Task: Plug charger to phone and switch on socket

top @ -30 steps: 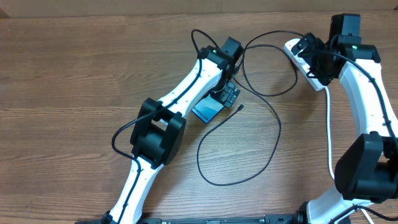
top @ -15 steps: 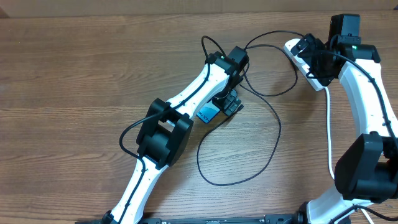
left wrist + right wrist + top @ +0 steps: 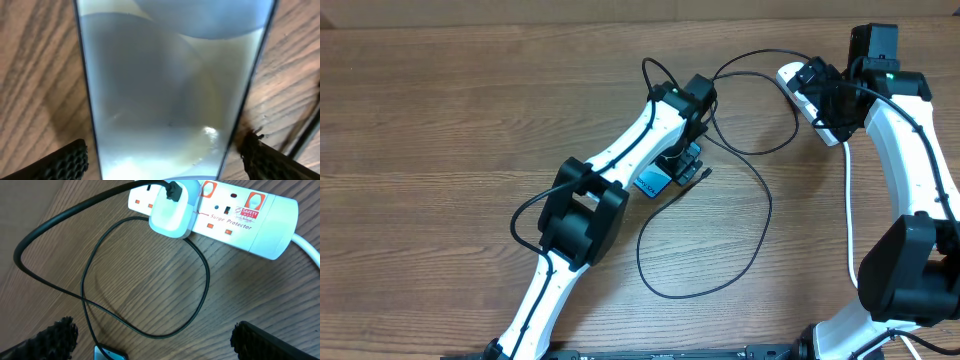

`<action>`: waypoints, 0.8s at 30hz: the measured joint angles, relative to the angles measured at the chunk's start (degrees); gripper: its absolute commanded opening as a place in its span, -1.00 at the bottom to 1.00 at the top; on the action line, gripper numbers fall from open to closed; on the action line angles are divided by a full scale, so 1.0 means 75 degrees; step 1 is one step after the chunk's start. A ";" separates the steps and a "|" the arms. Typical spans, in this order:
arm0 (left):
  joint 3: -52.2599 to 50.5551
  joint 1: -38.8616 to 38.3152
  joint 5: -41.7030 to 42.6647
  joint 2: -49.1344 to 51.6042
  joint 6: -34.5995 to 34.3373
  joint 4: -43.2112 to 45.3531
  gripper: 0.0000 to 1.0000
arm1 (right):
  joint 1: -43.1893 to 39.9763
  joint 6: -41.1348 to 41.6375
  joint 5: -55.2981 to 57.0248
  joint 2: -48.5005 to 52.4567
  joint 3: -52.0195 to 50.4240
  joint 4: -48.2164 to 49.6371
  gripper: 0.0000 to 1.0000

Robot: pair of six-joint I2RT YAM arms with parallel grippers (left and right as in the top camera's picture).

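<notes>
The phone point(image 3: 652, 183) lies on the table with its blue screen up and fills the left wrist view point(image 3: 165, 75). My left gripper point(image 3: 687, 163) is open low over the phone's right end, one finger on each side of it point(image 3: 162, 160). The charger cable point(image 3: 769, 205) loops over the table, and its loose tip point(image 3: 707, 173) lies beside the left gripper. Its other end runs into a white adapter point(image 3: 172, 207) plugged into the socket point(image 3: 240, 217). My right gripper point(image 3: 155, 340) is open and empty, hovering by the socket point(image 3: 798, 85).
The socket's thick white cord point(image 3: 849, 200) runs down the right side beside the right arm. The black cable point(image 3: 207, 280) loops under the right gripper. A corner of the phone point(image 3: 110, 354) shows there. A cable strand lies to the right of the phone point(image 3: 305, 140).
My left gripper has shifted only slightly over the phone, covering more of it. The right arm and the socket have not moved.
</notes>
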 measured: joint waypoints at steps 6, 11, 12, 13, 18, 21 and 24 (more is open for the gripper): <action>-0.0035 0.0093 0.0105 0.0000 0.0026 0.0096 0.86 | 0.0000 0.0000 -0.0003 0.0000 0.0000 0.0003 1.00; -0.0181 0.0093 0.0187 -0.0038 0.0038 0.0254 0.86 | 0.0000 0.0003 -0.0003 0.0000 0.0000 0.0000 1.00; -0.0236 0.0093 0.0204 -0.0061 0.0035 0.0300 0.86 | 0.0000 -0.0003 -0.0003 0.0000 0.0000 -0.0003 1.00; -0.0297 0.0108 0.0230 -0.0093 0.0035 0.0350 0.84 | 0.0000 0.0000 0.0000 0.0000 0.0000 0.0003 1.00; -0.0501 0.0137 0.0364 -0.0189 0.0026 0.0498 0.74 | 0.0000 0.0000 0.0000 0.0000 0.0000 0.0000 1.00; -0.0522 0.0137 0.0425 -0.0192 0.0023 0.0519 0.64 | 0.0000 0.0003 -0.0003 0.0000 0.0000 0.0000 1.00; -0.0548 0.0134 0.0490 -0.0201 0.0026 0.0525 0.51 | 0.0000 0.0000 0.0000 0.0000 0.0000 0.0000 1.00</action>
